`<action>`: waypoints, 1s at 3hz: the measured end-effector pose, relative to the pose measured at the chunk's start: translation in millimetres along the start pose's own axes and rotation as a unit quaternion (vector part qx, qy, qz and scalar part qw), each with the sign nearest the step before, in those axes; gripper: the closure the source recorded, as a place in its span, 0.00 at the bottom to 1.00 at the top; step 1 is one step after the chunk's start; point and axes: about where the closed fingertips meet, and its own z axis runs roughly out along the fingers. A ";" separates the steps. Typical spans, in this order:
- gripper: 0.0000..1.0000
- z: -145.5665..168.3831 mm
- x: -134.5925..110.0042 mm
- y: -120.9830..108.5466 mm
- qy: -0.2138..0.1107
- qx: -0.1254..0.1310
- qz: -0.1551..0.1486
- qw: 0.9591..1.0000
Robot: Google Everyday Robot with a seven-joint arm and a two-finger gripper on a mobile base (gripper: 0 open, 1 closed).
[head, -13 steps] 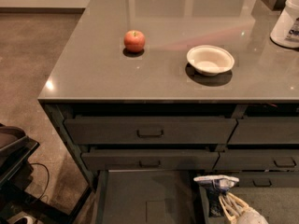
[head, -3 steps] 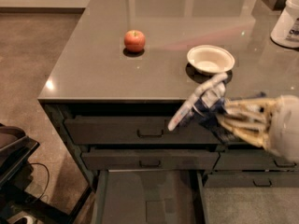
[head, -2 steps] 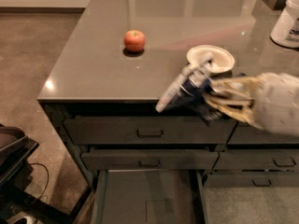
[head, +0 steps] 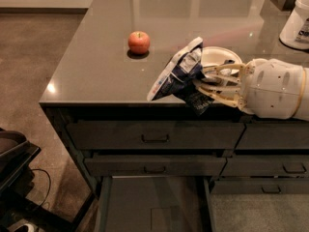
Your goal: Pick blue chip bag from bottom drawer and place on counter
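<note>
Bottom drawer (head: 154,204): nearest to me, pulled open below the two closed drawer fronts (head: 154,137), flat grey floor showing.
Blue chip bag (head: 179,76): out of the drawer, up at the desk's near edge, right of centre. I can't tell if it touches the surface.
Bag axis: long axis is tilted, low end pointing near-right past the desk edge, high crimped end pointing far-left.
Gripper (head: 200,83): at the bag's right side, reaching in from the right.
Fingers (head: 227,66): clamped on the bag's right half, crumpling it.
Arm: the white wrist (head: 275,88) lies roughly level, pointing left along the near edge.
Desk (head: 96,66): glossy grey.
White bowl (head: 223,56): just behind the bag, partly hidden.
Apple (head: 139,42): farther left, well apart from the bag.
White container (head: 295,19): far right.
</note>
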 end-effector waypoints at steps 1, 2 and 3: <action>1.00 18.2 9.8 -2.7 -0.014 -0.020 0.004 1.000; 1.00 45.1 30.0 -12.8 -0.033 -0.051 0.005 0.998; 1.00 75.3 50.1 -33.9 -0.045 -0.085 -0.005 0.995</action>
